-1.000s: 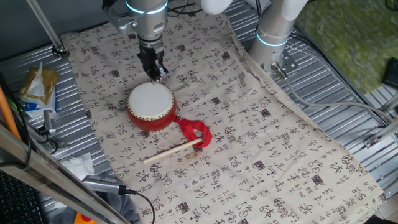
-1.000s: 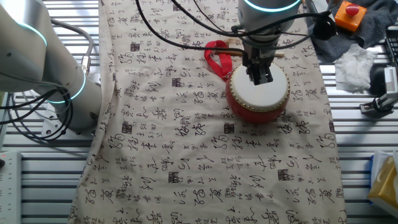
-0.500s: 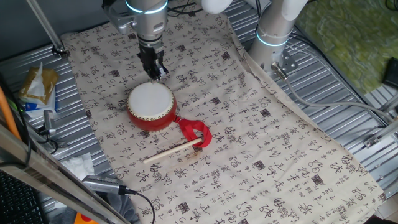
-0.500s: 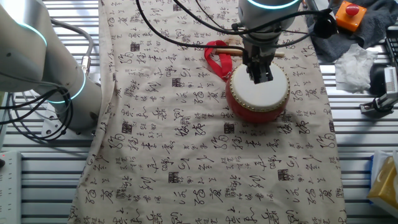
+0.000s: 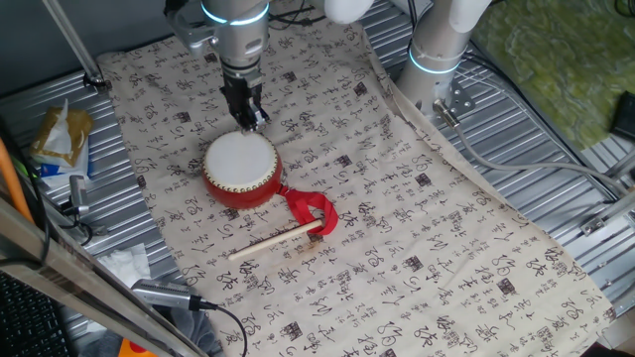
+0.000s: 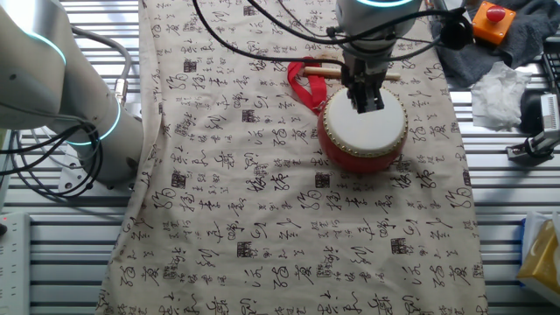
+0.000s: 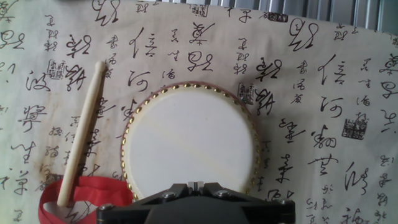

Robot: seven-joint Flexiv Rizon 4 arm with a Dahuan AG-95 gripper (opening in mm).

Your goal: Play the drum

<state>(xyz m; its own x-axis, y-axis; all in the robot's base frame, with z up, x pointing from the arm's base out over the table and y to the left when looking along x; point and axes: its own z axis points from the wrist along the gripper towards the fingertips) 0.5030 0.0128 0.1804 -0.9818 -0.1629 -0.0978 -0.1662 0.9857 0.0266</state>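
The drum [image 5: 241, 169] has a red barrel body, a white skin and a studded rim, and stands on the printed cloth. It also shows in the other fixed view [image 6: 363, 131] and in the hand view [image 7: 189, 140]. My gripper [image 5: 250, 121] hangs point down over the drum's far edge, jaws shut together and holding nothing. It shows in the other fixed view [image 6: 366, 105] and in the hand view [image 7: 196, 185], a little above the skin. A red ribbon loop [image 5: 313, 211] trails from the drum. A pale wooden stick [image 5: 276, 241] lies on the cloth beside it.
The cloth with black characters [image 5: 417, 228] covers the metal table. A second arm's base [image 5: 437, 59] stands at the back. A yellow-blue packet [image 5: 60, 139], tissue [image 6: 500, 92] and cables lie off the cloth's edge. An orange box with a red button [image 6: 492, 19] sits nearby.
My shut gripper has stayed slightly above the drum skin. The drum, ribbon and stick have not moved.
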